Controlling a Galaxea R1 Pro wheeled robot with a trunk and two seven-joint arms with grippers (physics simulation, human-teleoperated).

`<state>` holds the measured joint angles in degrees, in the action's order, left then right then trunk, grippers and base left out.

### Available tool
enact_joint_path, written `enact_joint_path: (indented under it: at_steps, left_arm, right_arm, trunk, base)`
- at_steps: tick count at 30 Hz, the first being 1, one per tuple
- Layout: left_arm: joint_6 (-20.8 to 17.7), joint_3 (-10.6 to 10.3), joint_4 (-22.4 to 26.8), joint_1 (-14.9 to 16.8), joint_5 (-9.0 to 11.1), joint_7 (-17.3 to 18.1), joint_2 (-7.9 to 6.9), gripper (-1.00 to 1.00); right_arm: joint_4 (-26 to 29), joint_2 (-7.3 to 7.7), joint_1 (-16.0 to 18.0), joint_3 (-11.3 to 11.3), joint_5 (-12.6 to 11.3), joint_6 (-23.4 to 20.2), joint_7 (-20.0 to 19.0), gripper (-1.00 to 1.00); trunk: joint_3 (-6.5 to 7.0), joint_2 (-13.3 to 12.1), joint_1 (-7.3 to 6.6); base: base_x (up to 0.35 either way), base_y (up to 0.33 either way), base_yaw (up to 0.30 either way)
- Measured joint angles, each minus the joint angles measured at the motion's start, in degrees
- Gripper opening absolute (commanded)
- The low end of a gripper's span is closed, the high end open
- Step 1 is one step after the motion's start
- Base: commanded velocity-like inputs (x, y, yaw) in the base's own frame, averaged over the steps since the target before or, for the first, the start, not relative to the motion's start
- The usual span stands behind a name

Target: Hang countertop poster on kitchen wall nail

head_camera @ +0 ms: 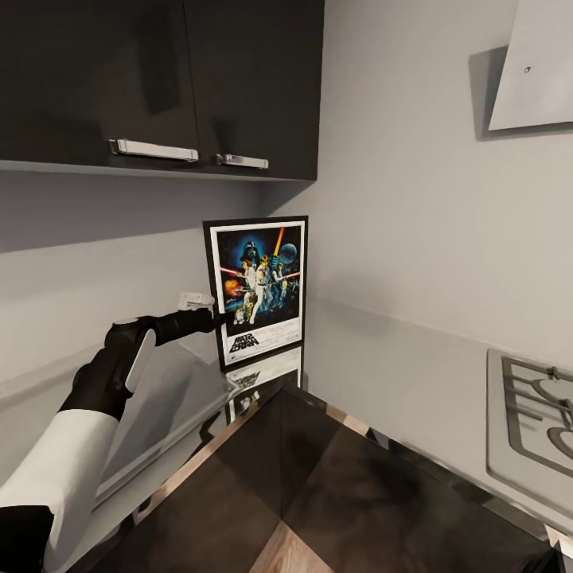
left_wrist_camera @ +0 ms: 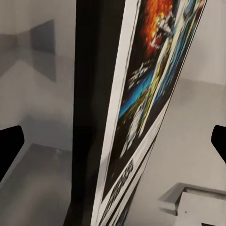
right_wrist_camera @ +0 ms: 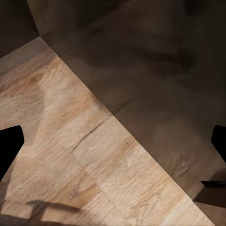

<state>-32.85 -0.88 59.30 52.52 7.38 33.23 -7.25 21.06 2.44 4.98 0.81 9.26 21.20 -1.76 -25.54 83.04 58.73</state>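
Observation:
The poster (head_camera: 259, 290) stands upright in the corner on the kitchen countertop (head_camera: 398, 374), clear of the wall, with its reflection on the slab below. My left arm reaches to the poster's left edge, where the left gripper (head_camera: 224, 318) meets the black frame. In the left wrist view the poster (left_wrist_camera: 136, 113) is seen edge-on, close up, between the two dark fingers (left_wrist_camera: 9, 146), which stand wide apart: the left gripper (left_wrist_camera: 115, 143) is open around the frame edge. The right gripper (right_wrist_camera: 115, 141) is open, with nothing in it, over a wooden floor (right_wrist_camera: 94, 155).
Dark upper cabinets (head_camera: 159, 79) with metal handles hang just above the poster. A gas hob (head_camera: 533, 414) sits at the right of the worktop, under a grey hood (head_camera: 541, 64). A small white fitting (head_camera: 195, 301) is on my left wrist. Dark cabinet fronts (head_camera: 318, 493) lie below.

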Motion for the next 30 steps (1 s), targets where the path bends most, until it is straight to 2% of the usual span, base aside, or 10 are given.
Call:
enact_joint_path:
  at_steps: [30]
  left_arm:
    - [-0.12, -0.24, -0.47, 0.03, -0.07, 0.98, 0.08, 1.0]
  right_arm:
    - [-0.03, 0.0, 0.0, 0.0, 0.0, 0.0, 0.01, 1.0]
  trunk:
    - [0.0, 0.0, 0.0]
  base:
    - [0.0, 0.0, 0.0]
